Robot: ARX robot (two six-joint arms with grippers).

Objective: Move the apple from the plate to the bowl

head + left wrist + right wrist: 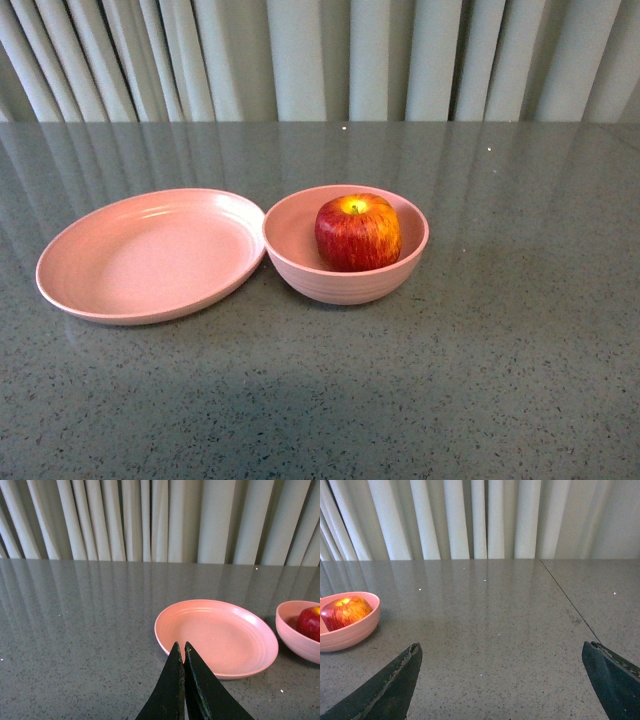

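Apple: the round red apple with yellow streaks (357, 233) is sitting upright inside the bowl, its yellow stem dimple facing up; you are seeing it off the plate already.
Bowl: the deep round pale pink ridged bowl (340, 285) is standing on the grey speckled desk (480, 380), its rim touching or just beside the plate's rim.
Plate: the wide shallow pale pink plate (150, 255) is lying empty to the left of the bowl.
Direction: from the right wrist view, the bowl and apple are lying off to the right gripper's left side, apart from it; from the left wrist view, the plate is lying just ahead and the bowl beyond it to the right. You cannot tell which arm is nearer.
Right gripper: the right gripper (502, 680) is spreading its dark fingers wide, released, holding and touching nothing.
Left gripper: the left gripper (183, 652) is showing its fingers pressed together, clenched on nothing.
Progress: you are likely looking at a finished transfer; judging from this, no further grasp is needed.
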